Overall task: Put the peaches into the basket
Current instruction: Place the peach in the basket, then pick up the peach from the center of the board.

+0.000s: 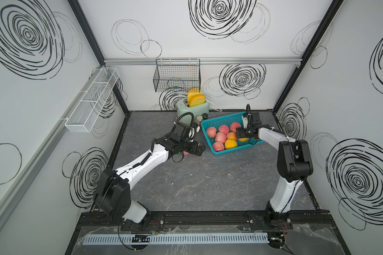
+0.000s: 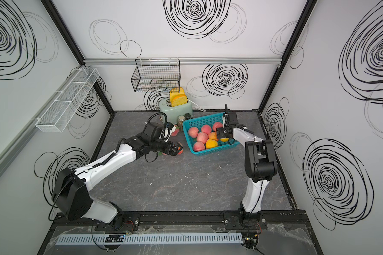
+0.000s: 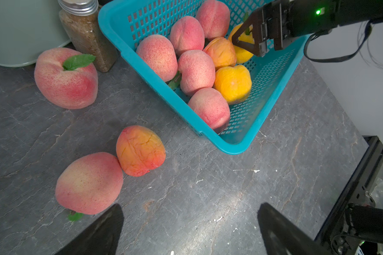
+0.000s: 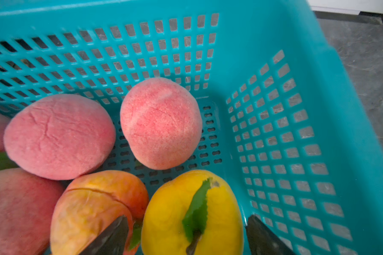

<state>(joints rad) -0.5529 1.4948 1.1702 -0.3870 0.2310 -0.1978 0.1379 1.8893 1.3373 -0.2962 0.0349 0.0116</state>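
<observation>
The right claw (image 4: 187,217) hangs inside the basket (image 1: 221,121) with its jaws parted either side of a yellow peach (image 4: 219,198) that seems to rest on the floor; a narrow gap shows at each finger, so it reads as let go. If that claw rises crookedly, a finger may catch the leaf or nudge the orange peach (image 4: 93,207) beside it. Eight peaches lie in the basket and three on the table (image 3: 208,187). The left claw (image 3: 190,209) hovers wide open and empty near two of them, an orange-red peach (image 3: 140,151) touching a pink peach (image 3: 89,183). A jaw coming down between them would likely shove one away, and round fruit rolls. The leafed peach (image 3: 65,81) sits just beside the jar (image 3: 86,37), which a wide claw could tip. Both arms working at the basket together risk a clash or a shoved basket.
</observation>
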